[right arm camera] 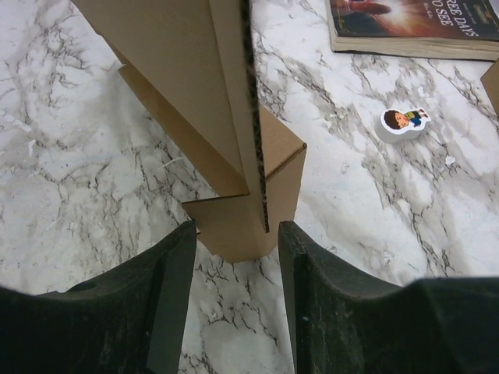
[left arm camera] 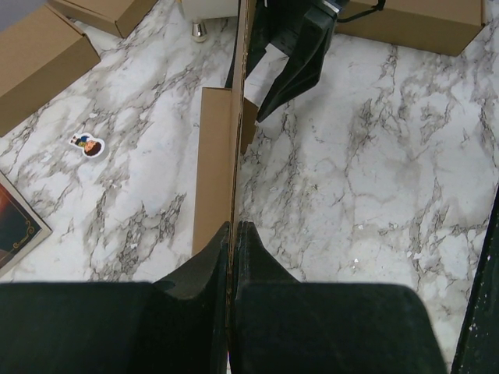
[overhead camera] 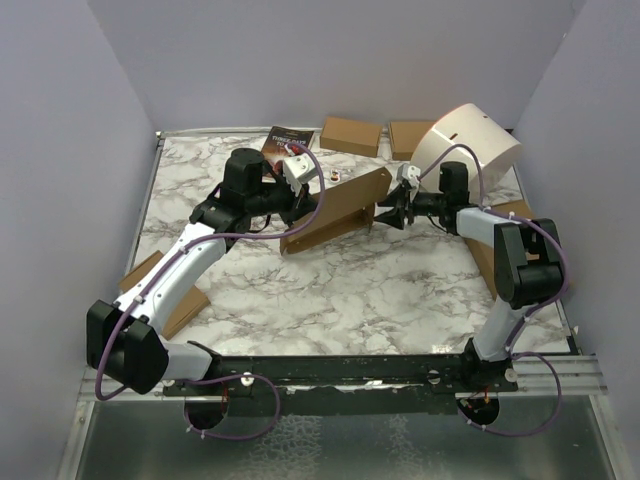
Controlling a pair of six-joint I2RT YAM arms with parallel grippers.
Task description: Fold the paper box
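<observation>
- Beneath the paper box [overhead camera: 335,208]: marble table [overhead camera: 330,290], which carries every item listed below.
- At the box's left end: left arm [overhead camera: 190,260], reaching in from the near edge. The left gripper [left arm camera: 231,234] is pressed together on the box's thin upright panel, with the cardboard pinched between its fingers.
- At the box's right end: right arm [overhead camera: 520,265]. The right gripper [right arm camera: 234,234] is spread, and its fingers [right arm camera: 175,273] straddle the box's folded corner. Whether the pads touch the cardboard cannot be told.
- Beyond the box's right end: white domed object [overhead camera: 468,145], tilted, the largest loose item.
- The paper box itself: mid-table, between the two grippers. It is brown corrugated board, partly folded, one long panel standing on edge with a flap bent out from it.
- Behind the box: small brown box [overhead camera: 350,136], closed, with a second brown box [overhead camera: 408,135] beside it.
- Behind the box's left end: book [overhead camera: 283,142], dark cover, lying flat.
- Just behind the box, between it and the book: cartoon figure [overhead camera: 333,176], tiny, flat on the marble.
</observation>
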